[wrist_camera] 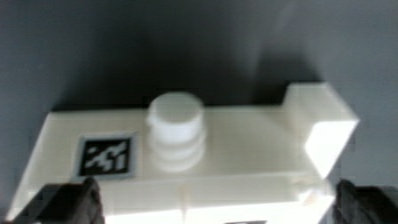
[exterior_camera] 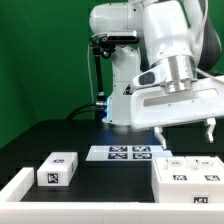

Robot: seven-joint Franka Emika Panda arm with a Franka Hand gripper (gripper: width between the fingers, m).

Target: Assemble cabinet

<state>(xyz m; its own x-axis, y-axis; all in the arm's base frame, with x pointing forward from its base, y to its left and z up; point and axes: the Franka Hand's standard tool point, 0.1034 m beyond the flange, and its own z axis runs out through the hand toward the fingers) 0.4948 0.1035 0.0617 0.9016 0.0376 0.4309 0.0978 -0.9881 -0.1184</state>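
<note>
Two fingers (wrist_camera: 63, 203) of the hand (exterior_camera: 185, 128) spread wide, nothing held, hovering just above the cabinet (exterior_camera: 186, 176) sitting directly below on the counter (exterior_camera: 55, 135), which looks too wide for them to straddle its body for a grasp.

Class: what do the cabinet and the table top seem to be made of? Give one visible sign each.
Cabinet: likely white plastic, smooth and matte; even colour, straight, squared edges. Table: black, matte, no glare; perhaps cloth or coated board, left open.
</note>
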